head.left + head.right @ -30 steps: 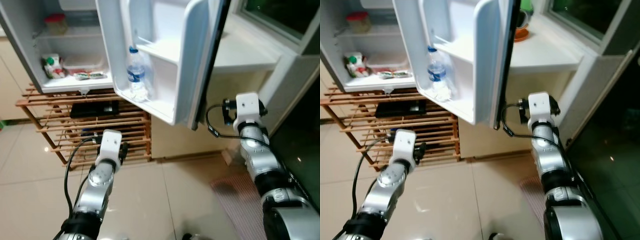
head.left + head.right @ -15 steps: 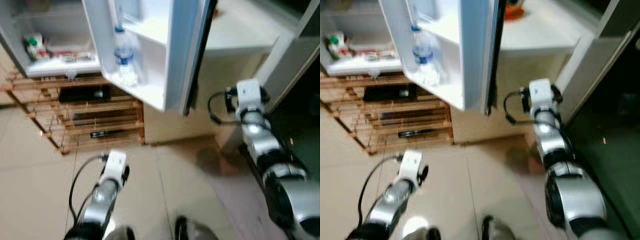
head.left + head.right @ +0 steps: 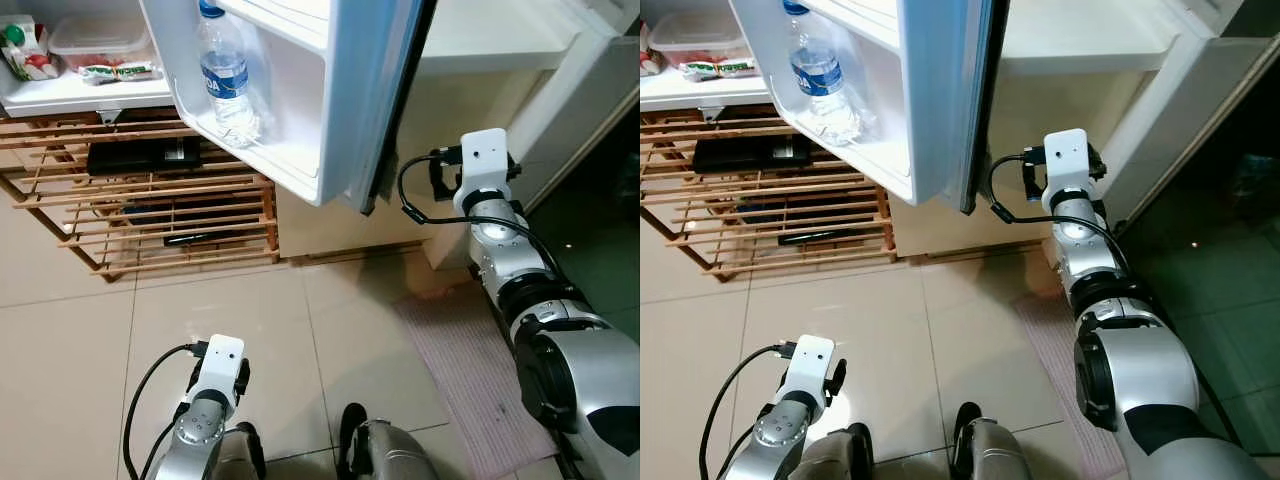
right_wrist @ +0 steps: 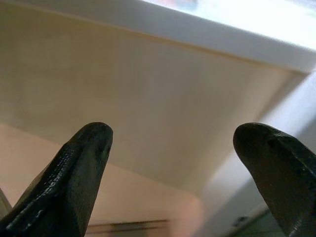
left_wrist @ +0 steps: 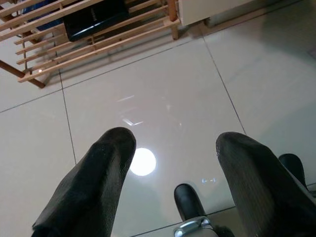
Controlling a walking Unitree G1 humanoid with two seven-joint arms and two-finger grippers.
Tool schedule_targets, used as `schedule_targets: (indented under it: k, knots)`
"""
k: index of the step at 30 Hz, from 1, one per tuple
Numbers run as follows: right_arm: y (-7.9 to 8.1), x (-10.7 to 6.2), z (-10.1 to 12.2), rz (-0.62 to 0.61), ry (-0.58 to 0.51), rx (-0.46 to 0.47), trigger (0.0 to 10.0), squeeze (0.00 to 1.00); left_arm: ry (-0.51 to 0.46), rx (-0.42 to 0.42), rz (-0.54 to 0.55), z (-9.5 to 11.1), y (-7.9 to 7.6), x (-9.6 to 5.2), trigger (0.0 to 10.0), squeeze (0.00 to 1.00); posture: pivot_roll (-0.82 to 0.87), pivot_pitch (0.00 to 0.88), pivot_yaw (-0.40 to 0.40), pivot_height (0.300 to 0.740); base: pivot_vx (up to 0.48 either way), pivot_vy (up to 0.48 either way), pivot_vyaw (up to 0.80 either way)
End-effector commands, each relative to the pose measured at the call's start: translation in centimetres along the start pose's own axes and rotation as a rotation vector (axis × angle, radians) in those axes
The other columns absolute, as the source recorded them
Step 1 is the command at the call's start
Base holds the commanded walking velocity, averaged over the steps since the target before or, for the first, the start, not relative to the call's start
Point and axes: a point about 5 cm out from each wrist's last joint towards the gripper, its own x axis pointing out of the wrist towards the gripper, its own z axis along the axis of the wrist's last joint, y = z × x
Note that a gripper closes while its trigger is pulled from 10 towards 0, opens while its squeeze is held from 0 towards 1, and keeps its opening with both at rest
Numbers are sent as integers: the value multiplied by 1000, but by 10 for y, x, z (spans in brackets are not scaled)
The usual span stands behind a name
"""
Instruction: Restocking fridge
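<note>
White fridge door (image 3: 350, 90) hangs open | clear plastic water bottle (image 3: 224, 75) stands in its door shelf | left end effector (image 5: 175, 163) low over floor, spread, empty | right end effector (image 4: 173, 163) raised beside door, spread, empty | door unclosed.

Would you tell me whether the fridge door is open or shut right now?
Open. The fridge door swings out toward the robot, showing its inner shelf with an upright water bottle standing in it.
</note>
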Motion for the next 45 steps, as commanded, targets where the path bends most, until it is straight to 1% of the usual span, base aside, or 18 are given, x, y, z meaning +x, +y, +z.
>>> schedule_targets:
  k: [1, 10, 14, 16, 19, 22, 26, 27, 28, 29, 32, 33, 37, 39, 40, 41, 43, 45]
  knots:
    - [6, 4, 9, 18, -9, 74, 10000, 0, 16, 13, -1, -4, -3, -4, 10000, 0, 11, 286, -73, 740, 0, 0, 0]
    - [55, 8, 48, 191, -135, 281, 10000, 0, 46, 11, 0, -6, -3, 0, 10000, 0, 7, 261, -73, 740, 0, 0, 0]
    - [74, 6, 64, 287, -187, 359, 10000, 0, 135, 27, -23, -16, -6, 3, 10000, 0, -4, 238, -74, 740, 0, 0, 0]
    - [91, -1, 77, 378, -225, 435, 10000, 0, 276, 15, -34, -33, -6, 5, 10000, 0, -18, 207, -75, 740, 0, 0, 0]
    - [101, -7, 84, 433, -237, 493, 10000, 0, 342, -1, -47, -40, -6, 7, 10000, 0, -29, 181, -75, 740, 0, 0, 0]
    - [115, -20, 94, 534, -234, 572, 10000, 0, 383, -25, -41, -43, -4, 9, 10000, 0, -37, 155, -74, 740, 0, 0, 0]
    - [138, -71, 126, 940, -187, 822, 10000, 0, 393, -52, -70, -31, -7, 18, 10000, 0, -58, 52, -53, 740, 0, 0, 0]
    - [134, -85, 136, 1041, -187, 887, 10000, 0, 378, -56, -88, -23, -10, 22, 10000, 0, -63, 37, -48, 740, 0, 0, 0]
    - [134, -85, 136, 1041, -187, 887, 10000, 0, 378, -56, -88, -23, -10, 22, 10000, 0, -63, 37, -48, 740, 0, 0, 0]
    - [114, -100, 151, 1169, -200, 1010, 10000, 0, 341, -59, -129, -5, -18, 30, 10000, 0, -67, 11, -43, 740, 0, 0, 0]
    - [99, -104, 153, 1203, -210, 1064, 10000, 0, 312, -57, -154, 7, -22, 34, 10000, 0, -75, 0, -35, 740, 0, 0, 0]
    - [84, -97, 143, 1160, -203, 1057, 10000, 0, 271, -55, -182, 23, -25, 39, 10000, 0, -77, 0, -33, 740, 0, 0, 0]
    - [61, -75, 111, 904, -135, 915, 10000, 0, 200, -85, -222, 44, -31, 45, 10000, 0, -75, 0, -29, 740, 0, 0, 0]
    - [41, -52, 81, 595, -59, 740, 10000, 0, 117, -102, -267, 60, -36, 46, 10000, 0, -71, 0, -27, 740, 0, 0, 0]
    - [41, -52, 81, 595, -59, 740, 10000, 0, 117, -102, -267, 60, -36, 46, 10000, 0, -71, 0, -27, 740, 0, 0, 0]
    - [19, -40, 58, 374, 11, 609, 10000, 0, 24, -100, -288, 76, -40, 48, 10000, 0, -64, 0, -25, 740, 0, 0, 0]
    - [13, -40, 53, 335, 27, 580, 10000, 0, -2, -101, -290, 81, -41, 48, 10000, 0, -64, 0, -25, 740, 0, 0, 0]
    - [-4, -37, 38, 226, 69, 574, 10000, 0, -178, -83, -324, 109, -48, 45, 10000, 0, -50, 0, -22, 740, 0, 0, 0]
